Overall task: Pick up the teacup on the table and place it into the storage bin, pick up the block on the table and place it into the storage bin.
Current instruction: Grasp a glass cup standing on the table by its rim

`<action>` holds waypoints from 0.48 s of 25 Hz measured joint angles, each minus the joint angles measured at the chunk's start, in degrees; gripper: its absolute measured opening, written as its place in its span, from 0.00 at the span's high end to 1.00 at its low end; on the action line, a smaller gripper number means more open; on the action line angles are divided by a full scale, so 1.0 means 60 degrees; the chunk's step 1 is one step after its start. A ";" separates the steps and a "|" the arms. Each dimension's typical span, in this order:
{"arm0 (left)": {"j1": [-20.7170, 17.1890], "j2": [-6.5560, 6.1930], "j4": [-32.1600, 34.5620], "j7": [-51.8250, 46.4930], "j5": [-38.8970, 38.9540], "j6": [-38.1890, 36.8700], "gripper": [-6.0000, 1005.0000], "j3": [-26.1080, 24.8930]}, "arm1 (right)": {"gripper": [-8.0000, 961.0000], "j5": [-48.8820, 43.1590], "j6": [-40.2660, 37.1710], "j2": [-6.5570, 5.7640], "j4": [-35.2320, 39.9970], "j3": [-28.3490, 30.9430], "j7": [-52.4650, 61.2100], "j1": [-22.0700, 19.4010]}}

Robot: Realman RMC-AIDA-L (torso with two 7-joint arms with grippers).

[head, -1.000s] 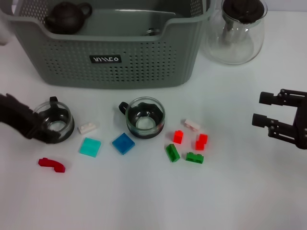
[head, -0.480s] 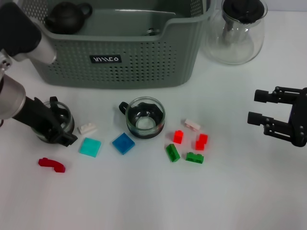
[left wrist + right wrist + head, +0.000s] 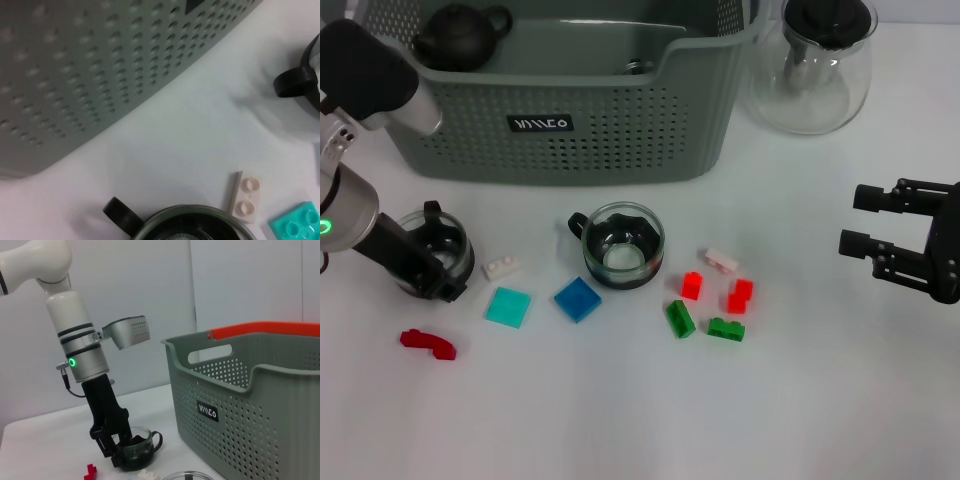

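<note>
Two glass teacups with black bases stand in front of the storage bin (image 3: 600, 130). The left teacup (image 3: 440, 245) has my left gripper (image 3: 432, 280) down on its near-left rim; the right wrist view shows that gripper (image 3: 116, 452) reaching into the cup (image 3: 137, 449). The other teacup (image 3: 620, 245) stands free at the centre. Small blocks lie around: white (image 3: 501, 267), cyan (image 3: 508, 306), blue (image 3: 578, 298), a curved red one (image 3: 427, 343), and a red and green cluster (image 3: 715, 305). My right gripper (image 3: 857, 220) hovers open at the right, away from everything.
A dark teapot (image 3: 460, 35) sits inside the bin at its back left. A clear glass carafe (image 3: 815, 60) with a black lid stands right of the bin. The bin wall (image 3: 100, 65) is close behind the left teacup (image 3: 190, 225).
My left arm has lowered onto the left teacup. The right gripper shifted only slightly. The cups and blocks have not moved.
</note>
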State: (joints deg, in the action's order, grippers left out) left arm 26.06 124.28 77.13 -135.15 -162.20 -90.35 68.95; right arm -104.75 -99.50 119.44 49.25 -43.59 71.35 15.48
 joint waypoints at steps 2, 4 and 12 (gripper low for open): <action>0.0001 0.0001 -0.0003 -0.0006 -0.0049 0.0005 0.50 0.0019 | 0.42 -0.0003 0.0000 0.0000 -0.0010 0.0001 0.0007 0.0010; 0.0006 0.0008 -0.0007 -0.0007 -0.0106 0.0009 0.55 0.0031 | 0.42 -0.0004 0.0000 0.0000 -0.0017 0.0009 0.0010 0.0015; 0.0001 -0.0016 0.0411 0.0213 0.0475 -0.0797 0.73 -0.0636 | 0.42 -0.0004 0.0001 0.0000 -0.0036 0.0092 0.0014 0.0028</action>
State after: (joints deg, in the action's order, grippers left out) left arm 26.07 124.18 79.59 -133.87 -159.35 -95.13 65.14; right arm -104.77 -99.49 119.44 49.03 -43.04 71.44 15.65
